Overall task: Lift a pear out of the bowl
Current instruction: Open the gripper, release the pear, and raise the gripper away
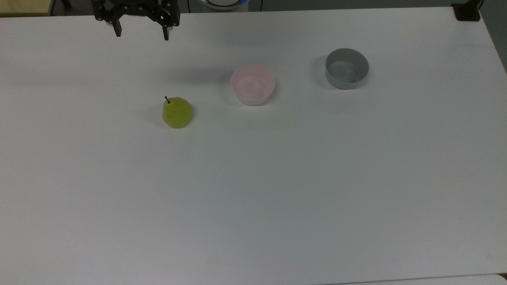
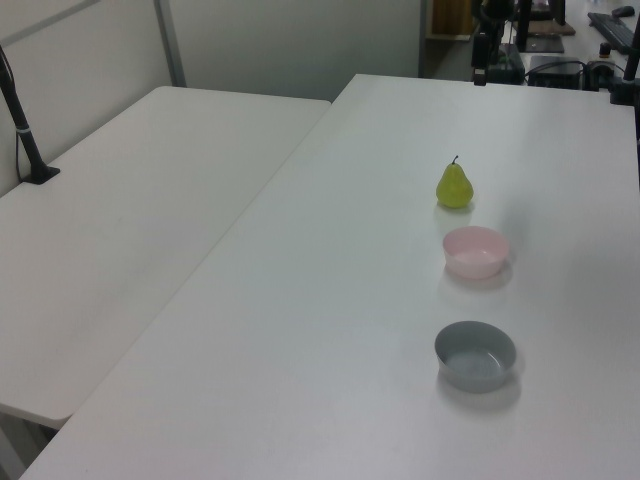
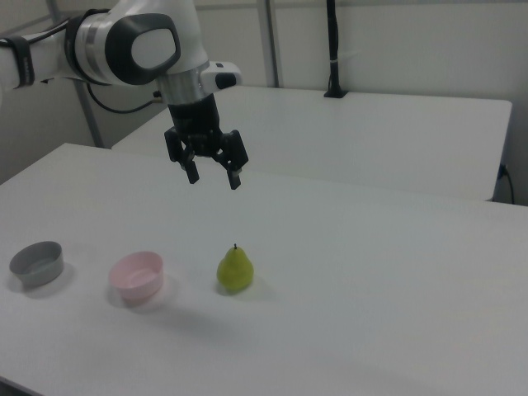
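Note:
The yellow-green pear (image 1: 177, 113) (image 3: 235, 270) (image 2: 455, 187) stands upright on the white table, stem up, outside the bowls. To its right in the top view is the pale pink bowl (image 1: 253, 99) (image 3: 136, 285) (image 2: 476, 265), which holds nothing. My gripper (image 1: 141, 34) (image 3: 213, 180) hangs open and empty well above the table. It is near the top view's upper edge, up and left of the pear, and touches nothing.
A grey straight-walled bowl (image 1: 347, 81) (image 3: 36, 272) (image 2: 475, 372), also empty, sits further along the top view's right. A second white table (image 2: 140, 200) adjoins on the left view's left. A black post (image 3: 332, 49) stands on the far table in the right view.

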`<state>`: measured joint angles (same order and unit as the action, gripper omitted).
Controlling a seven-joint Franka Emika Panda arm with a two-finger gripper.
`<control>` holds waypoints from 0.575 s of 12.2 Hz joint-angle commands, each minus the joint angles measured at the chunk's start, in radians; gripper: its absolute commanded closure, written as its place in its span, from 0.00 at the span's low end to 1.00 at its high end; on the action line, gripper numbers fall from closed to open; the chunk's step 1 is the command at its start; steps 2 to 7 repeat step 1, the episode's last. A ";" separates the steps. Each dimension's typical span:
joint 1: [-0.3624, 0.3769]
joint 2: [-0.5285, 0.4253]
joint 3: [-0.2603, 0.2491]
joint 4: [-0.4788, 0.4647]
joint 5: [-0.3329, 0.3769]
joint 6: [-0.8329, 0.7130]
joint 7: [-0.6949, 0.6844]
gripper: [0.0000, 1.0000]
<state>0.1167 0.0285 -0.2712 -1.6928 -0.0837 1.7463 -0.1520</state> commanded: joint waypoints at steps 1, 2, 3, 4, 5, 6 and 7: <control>-0.017 0.010 -0.011 0.031 0.004 -0.027 0.014 0.00; -0.017 0.010 -0.011 0.031 0.004 -0.027 0.014 0.00; -0.017 0.010 -0.011 0.031 0.004 -0.027 0.014 0.00; -0.017 0.010 -0.011 0.031 0.004 -0.027 0.014 0.00; -0.017 0.010 -0.011 0.031 0.004 -0.027 0.014 0.00; -0.017 0.010 -0.011 0.031 0.004 -0.027 0.014 0.00; -0.017 0.010 -0.011 0.031 0.004 -0.027 0.014 0.00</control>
